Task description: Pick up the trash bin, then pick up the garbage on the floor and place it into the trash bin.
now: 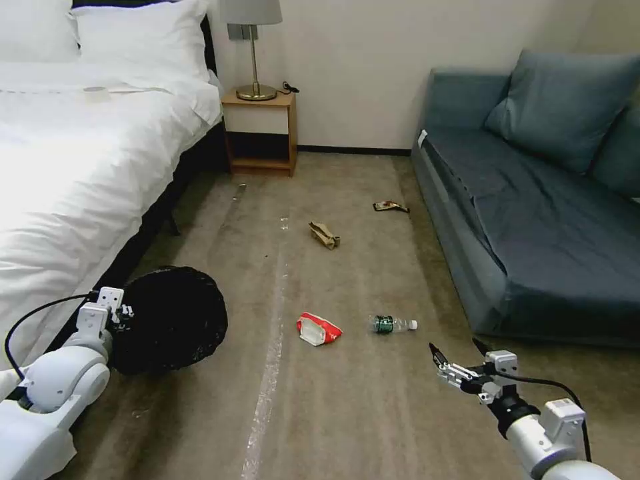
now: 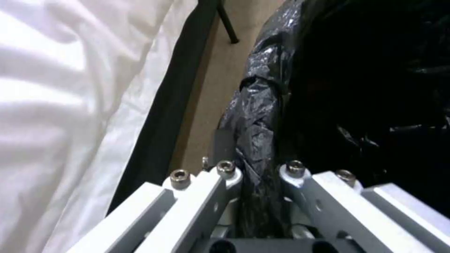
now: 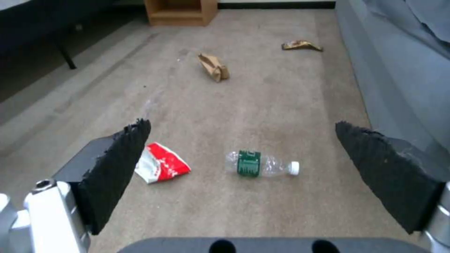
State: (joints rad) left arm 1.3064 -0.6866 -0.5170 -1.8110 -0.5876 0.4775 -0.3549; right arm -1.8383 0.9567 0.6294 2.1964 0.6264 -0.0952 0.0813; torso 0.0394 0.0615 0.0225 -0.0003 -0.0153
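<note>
Carpet holds four litter pieces; left hand (image 1: 123,312) clamps one trash bin (image 1: 170,320), right hand (image 1: 457,353) wide open.

Left gripper (image 1: 123,310) holds the bin (image 1: 170,320) by its rim beside the bed (image 1: 80,167); right gripper (image 1: 457,355) hovers spread near the bottle (image 1: 393,325)

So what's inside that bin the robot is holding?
The trash bin, gripped at its rim by the left gripper, shows just its crinkled black bag. The bottom is too dark to see; all four litter pieces lie on the floor.
</note>
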